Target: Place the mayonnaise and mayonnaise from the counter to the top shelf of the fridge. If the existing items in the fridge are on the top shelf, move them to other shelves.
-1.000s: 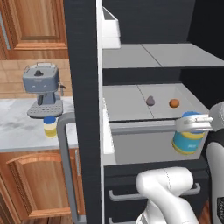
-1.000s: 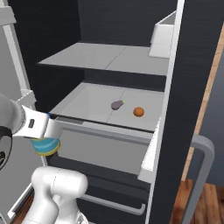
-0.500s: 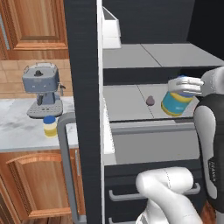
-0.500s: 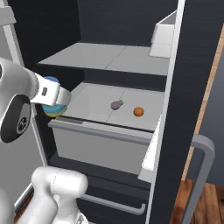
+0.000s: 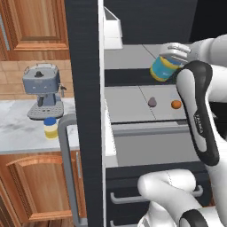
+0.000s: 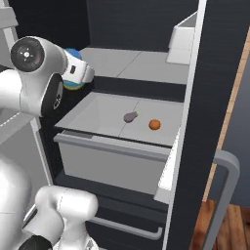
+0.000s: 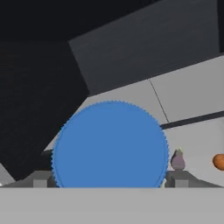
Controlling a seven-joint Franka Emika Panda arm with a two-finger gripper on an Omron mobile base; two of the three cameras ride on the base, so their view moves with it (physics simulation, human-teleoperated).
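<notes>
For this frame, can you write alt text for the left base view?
The tool holds a blue-labelled mayonnaise jar, tilted, at the front edge of the top shelf of the open fridge. On the shelf below lie a purple lump and an orange ball; a second jar stands on the counter.

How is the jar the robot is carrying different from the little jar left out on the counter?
The held jar hangs tilted in the gripper by the fridge's top shelf; the counter jar stands upright on the counter, near the coffee machine. The held jar wears a wide blue label with a yellow base; the counter jar is pale cream-yellow with a blue lid. The held jar is bigger.
</notes>
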